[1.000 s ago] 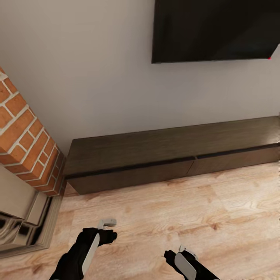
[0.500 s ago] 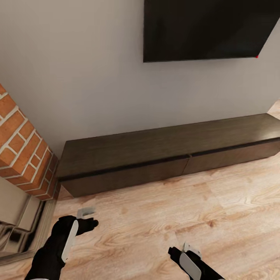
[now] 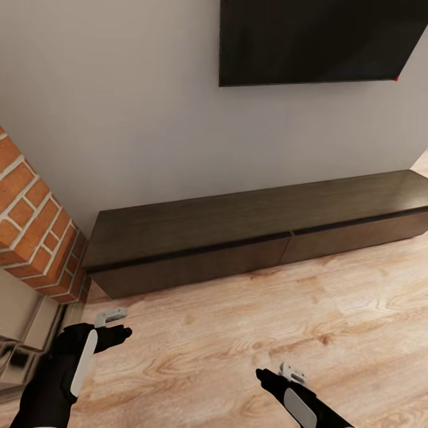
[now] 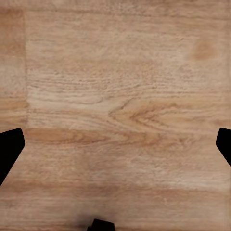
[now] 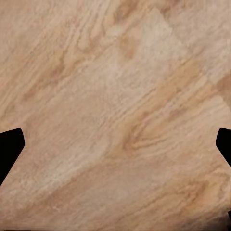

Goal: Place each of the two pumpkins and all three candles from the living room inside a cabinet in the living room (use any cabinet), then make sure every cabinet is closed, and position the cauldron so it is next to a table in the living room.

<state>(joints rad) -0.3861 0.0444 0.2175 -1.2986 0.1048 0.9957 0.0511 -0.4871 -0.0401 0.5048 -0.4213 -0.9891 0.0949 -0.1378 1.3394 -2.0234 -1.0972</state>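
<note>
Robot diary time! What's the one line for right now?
place: facing cabinet | drawers: shut | left gripper: open, empty | right gripper: open, empty | below: wood floor

No text, label, brand, number or sign is showing anywhere. The cabinet (image 3: 255,232) fronts are showing only plain dark wood grain, the screen (image 3: 321,38) above the cabinet is showing blank black, and the floor (image 3: 238,351) below the cabinet is showing nothing but pale wood grain.
</note>
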